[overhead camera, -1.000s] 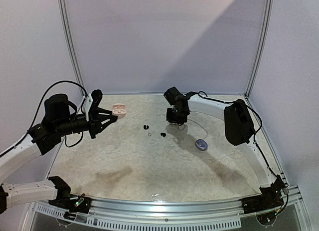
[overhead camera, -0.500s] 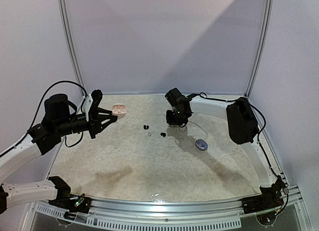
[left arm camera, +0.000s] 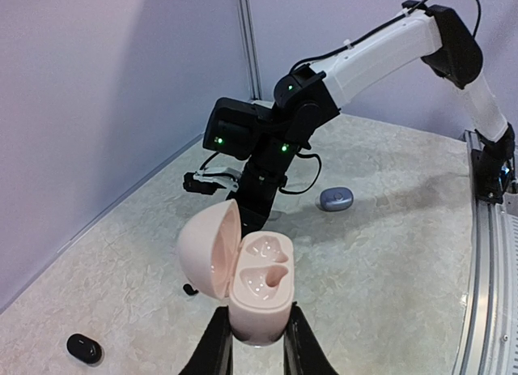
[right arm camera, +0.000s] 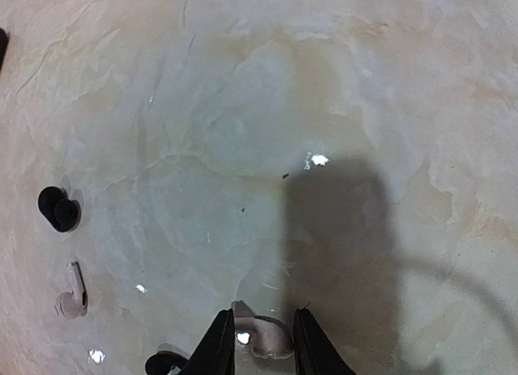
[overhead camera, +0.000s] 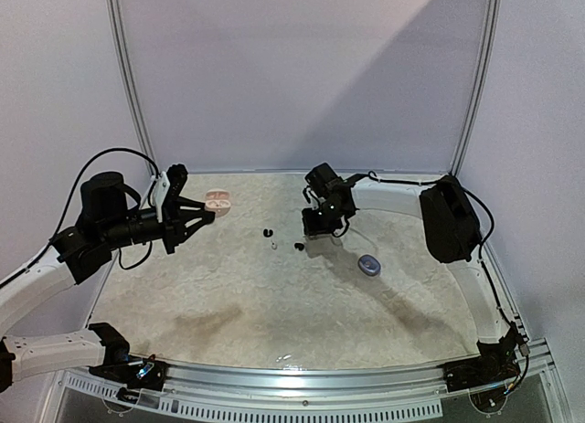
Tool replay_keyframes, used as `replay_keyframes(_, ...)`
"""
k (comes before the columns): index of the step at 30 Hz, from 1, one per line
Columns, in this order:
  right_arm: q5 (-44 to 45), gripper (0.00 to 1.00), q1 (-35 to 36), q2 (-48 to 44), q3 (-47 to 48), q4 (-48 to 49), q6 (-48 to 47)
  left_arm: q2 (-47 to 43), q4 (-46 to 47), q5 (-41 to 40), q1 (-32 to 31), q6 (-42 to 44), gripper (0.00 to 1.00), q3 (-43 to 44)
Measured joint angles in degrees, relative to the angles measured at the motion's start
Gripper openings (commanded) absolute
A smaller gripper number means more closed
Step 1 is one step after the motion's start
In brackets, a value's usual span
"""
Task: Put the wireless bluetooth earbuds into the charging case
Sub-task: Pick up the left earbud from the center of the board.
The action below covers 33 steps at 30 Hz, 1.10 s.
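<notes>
Right now the left pincer is clenched on the open pink charging case, holding it off the surface with its lid tipped back and both sockets bare. The right pincer hangs low over a small whitish earbud that sits between its two fingers; from the wrist view I cannot tell whether it is gripped or merely straddled, the jaws standing narrow but not fully together.

To do this step well, I would judge the right arm should close gently and squarely on that bud, lift straight up, then carry it across to the case and match the bud's shape to one socket before letting go. A tiny, smooth bud could easily squirt out sideways.

Counting: two cases, the pink one held and a closed blue-grey case lying on the surface near the right arm. Earbuds visible: two black ones, one pale stemmed one, plus the one at the right fingers, so four.
</notes>
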Motion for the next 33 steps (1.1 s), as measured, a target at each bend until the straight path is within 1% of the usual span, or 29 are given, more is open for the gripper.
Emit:
replay_keyframes(8, -3.65, 0.25, -0.02, -1.16, -1.90, -0.22, -5.86, 0.00, -0.02, 0.00, 0.00, 0.31, 0.00, 0.00)
replay_keyframes(12, -3.89, 0.21, -0.02, -1.20, -1.97, -0.37, -8.20, 0.00, -0.02, 0.00, 0.00, 0.46, 0.00, 0.00)
replay_keyframes(17, -3.45, 0.21, -0.02, -1.20, -1.95, -0.81, -9.09, 0.00, -0.02, -0.02, 0.11, 0.46, 0.00, 0.00)
replay_keyframes(24, -1.11, 0.21, 0.04, -1.20, -1.49, -1.95, -9.22, 0.02, -0.02, -0.02, 0.11, 0.70, 0.00, 0.00)
replay_keyframes(33, 7.98, 0.27, 0.09, -1.20, -0.66, -5.49, -9.05, 0.02, -0.02, -0.17, 0.22, 0.85, 0.00, 0.00)
